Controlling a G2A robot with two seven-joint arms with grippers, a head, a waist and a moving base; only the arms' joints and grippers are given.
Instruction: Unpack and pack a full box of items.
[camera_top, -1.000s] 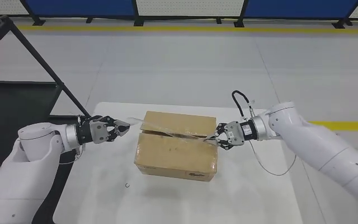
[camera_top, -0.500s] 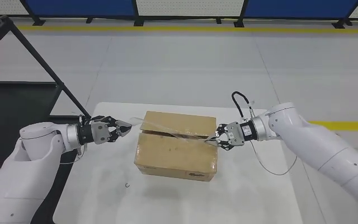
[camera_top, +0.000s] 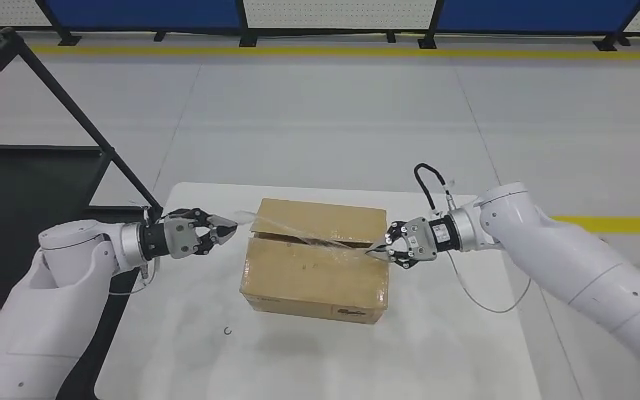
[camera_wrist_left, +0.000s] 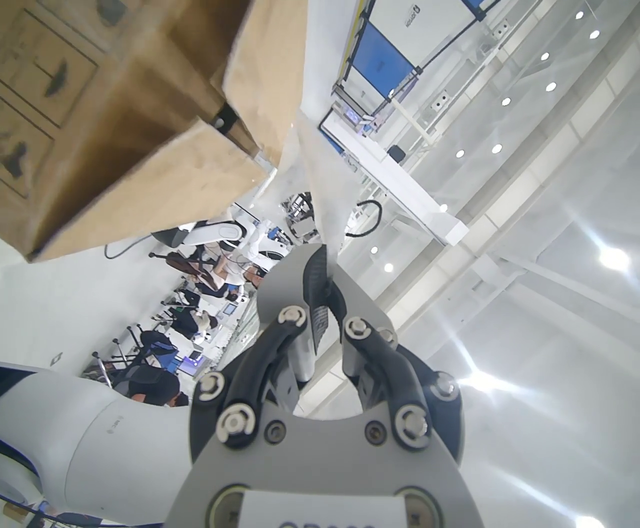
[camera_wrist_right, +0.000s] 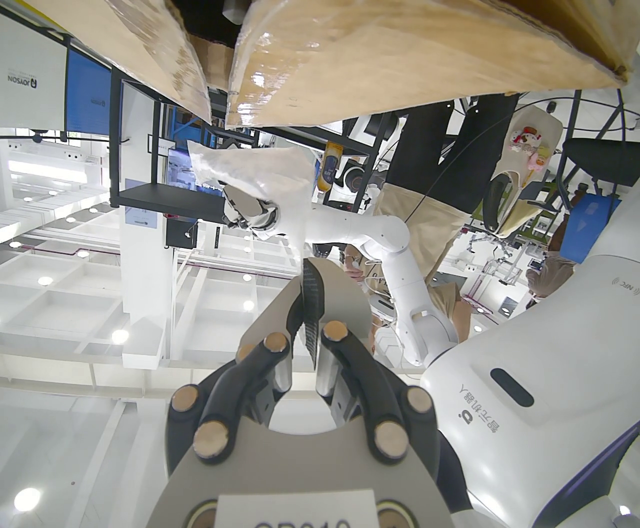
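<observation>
A brown cardboard box (camera_top: 315, 262) sits in the middle of the white table (camera_top: 180, 350), its top flaps slightly parted along the seam. A strip of clear tape (camera_top: 300, 235) runs across the top from one side to the other. My left gripper (camera_top: 228, 230) is just off the box's left side, shut on one end of the tape (camera_wrist_left: 320, 175). Level with the box's right edge, my right gripper (camera_top: 380, 250) is shut on the other end. The left wrist view shows the box (camera_wrist_left: 150, 125) close by. In the right wrist view the box (camera_wrist_right: 400, 45) is close too, with the left gripper (camera_wrist_right: 245, 210) beyond it holding crumpled tape (camera_wrist_right: 250, 170).
A small dark ring (camera_top: 229, 332) lies on the table in front of the box's left corner. A black cable (camera_top: 480, 295) loops from the right arm over the table's right side. A black frame (camera_top: 60, 110) stands off the table's left.
My left gripper has shifted slightly towards the box with the tape end. The right gripper and the box have stayed where they were.
</observation>
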